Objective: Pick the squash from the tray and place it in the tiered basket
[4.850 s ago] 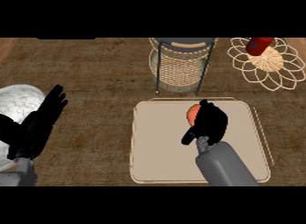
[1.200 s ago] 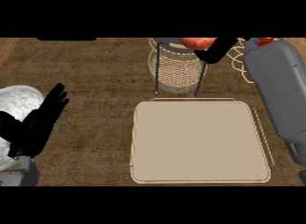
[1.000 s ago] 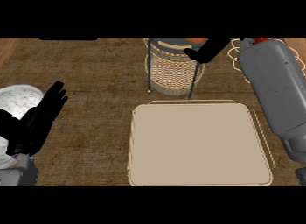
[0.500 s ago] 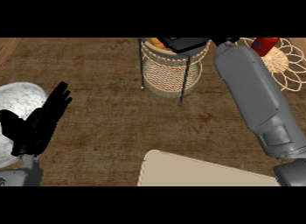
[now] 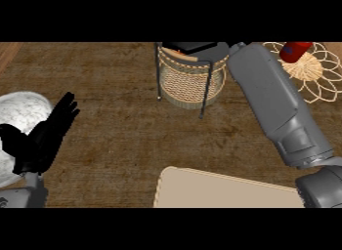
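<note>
The tiered basket (image 5: 192, 80), woven with black wire legs, stands at the top centre of the counter. My right forearm stretches up along the right side, and my right hand (image 5: 197, 47) sits on the basket's top tier at the view's upper edge. Only an orange sliver of the squash (image 5: 172, 46) shows under its curled fingers. The beige tray (image 5: 224, 191) lies at the bottom centre with nothing on the part in view. My left hand (image 5: 40, 139) rests open at the far left, fingers up.
A white plate (image 5: 4, 122) lies at the left edge, partly behind my left hand. A pale wire stand (image 5: 314, 73) holding a red object (image 5: 295, 50) sits at the top right, just beside my right forearm.
My right hand carried the squash from the tray onto the basket's top tier. The tray slid toward the view's lower edge as the view shifted. My left hand stayed put.
</note>
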Motion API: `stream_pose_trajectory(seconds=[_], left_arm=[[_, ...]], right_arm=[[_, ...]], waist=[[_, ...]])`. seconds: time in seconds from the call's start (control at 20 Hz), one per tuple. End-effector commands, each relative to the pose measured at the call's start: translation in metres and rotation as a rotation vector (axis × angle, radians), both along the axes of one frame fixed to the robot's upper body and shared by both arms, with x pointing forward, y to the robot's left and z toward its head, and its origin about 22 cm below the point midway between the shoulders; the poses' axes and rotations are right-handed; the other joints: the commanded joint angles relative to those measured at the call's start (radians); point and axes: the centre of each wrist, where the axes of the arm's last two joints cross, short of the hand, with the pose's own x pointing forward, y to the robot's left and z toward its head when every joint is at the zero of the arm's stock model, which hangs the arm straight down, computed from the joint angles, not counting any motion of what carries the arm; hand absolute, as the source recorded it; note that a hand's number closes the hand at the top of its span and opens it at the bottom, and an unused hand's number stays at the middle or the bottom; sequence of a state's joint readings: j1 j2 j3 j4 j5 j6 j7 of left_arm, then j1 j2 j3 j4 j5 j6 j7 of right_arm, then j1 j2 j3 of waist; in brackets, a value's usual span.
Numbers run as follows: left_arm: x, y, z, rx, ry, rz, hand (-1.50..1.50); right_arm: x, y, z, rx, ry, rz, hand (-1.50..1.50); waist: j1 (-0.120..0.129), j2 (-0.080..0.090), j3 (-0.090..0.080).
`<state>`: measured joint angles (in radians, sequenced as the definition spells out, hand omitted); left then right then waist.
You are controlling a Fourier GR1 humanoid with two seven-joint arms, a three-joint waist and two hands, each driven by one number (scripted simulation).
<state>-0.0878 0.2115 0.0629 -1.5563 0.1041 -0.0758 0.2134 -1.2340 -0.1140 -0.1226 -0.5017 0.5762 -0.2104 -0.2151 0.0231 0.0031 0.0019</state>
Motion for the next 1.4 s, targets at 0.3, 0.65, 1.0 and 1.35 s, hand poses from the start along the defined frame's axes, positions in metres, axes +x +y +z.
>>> stream_pose_trajectory(seconds=[0.3, 0.65, 1.0, 1.35], left_arm=[[0.002, -0.003, 0.003, 0.016, -0.013, 0.007, 0.0], [-0.012, 0.005, -0.004, -0.011, 0.002, -0.014, 0.0], [0.01, -0.011, 0.012, 0.023, -0.015, -0.014, 0.0], [0.007, 0.0, 0.009, -0.002, -0.014, -0.012, 0.0]], right_arm=[[0.009, -0.026, 0.012, 0.429, 0.11, 0.007, -1.5], [0.016, -0.077, 0.048, 0.666, 0.063, -0.093, -1.5], [0.0, -0.207, 0.059, 0.725, -0.006, -0.269, -1.5], [-0.029, -0.286, 0.062, 0.746, -0.051, -0.314, -1.5]], waist=[[-0.001, 0.004, -0.001], [0.006, 0.004, -0.002], [0.005, 0.017, 0.0], [0.019, 0.021, 0.0]])
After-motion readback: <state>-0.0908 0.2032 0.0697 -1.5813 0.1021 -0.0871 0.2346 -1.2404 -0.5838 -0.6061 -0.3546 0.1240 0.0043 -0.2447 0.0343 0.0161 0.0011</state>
